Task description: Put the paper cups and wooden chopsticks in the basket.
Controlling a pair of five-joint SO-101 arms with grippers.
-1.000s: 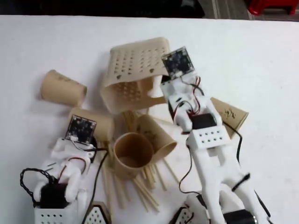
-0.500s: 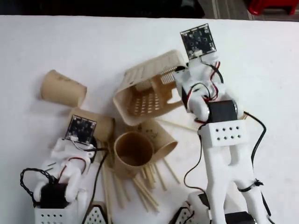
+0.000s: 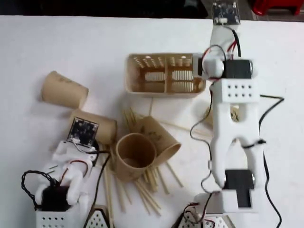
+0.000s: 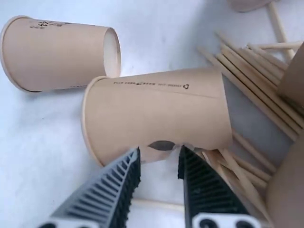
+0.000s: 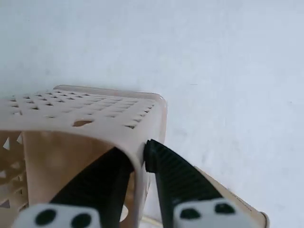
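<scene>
Over at the far side of the tabletop (image 3: 71, 42), the right gripper (image 5: 137, 152) had its jaws clamped on the basket (image 5: 85, 109) wall, basket still tipped over. Left gripper (image 4: 159, 159) jaws sat parted at a tipped paper cup (image 4: 156, 114). Its wrist view caught small dark print along that cup, with loose wooden chopsticks (image 4: 251, 76) just beside.

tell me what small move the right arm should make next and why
Probably keep the right gripper closed and go on turning the basket upright. It pinches the basket's end wall, one finger inside and one outside, and the basket looks to be still tipped over, not yet upright, close to the paper cups and chopsticks, so it seems not yet ready for loading.
</scene>
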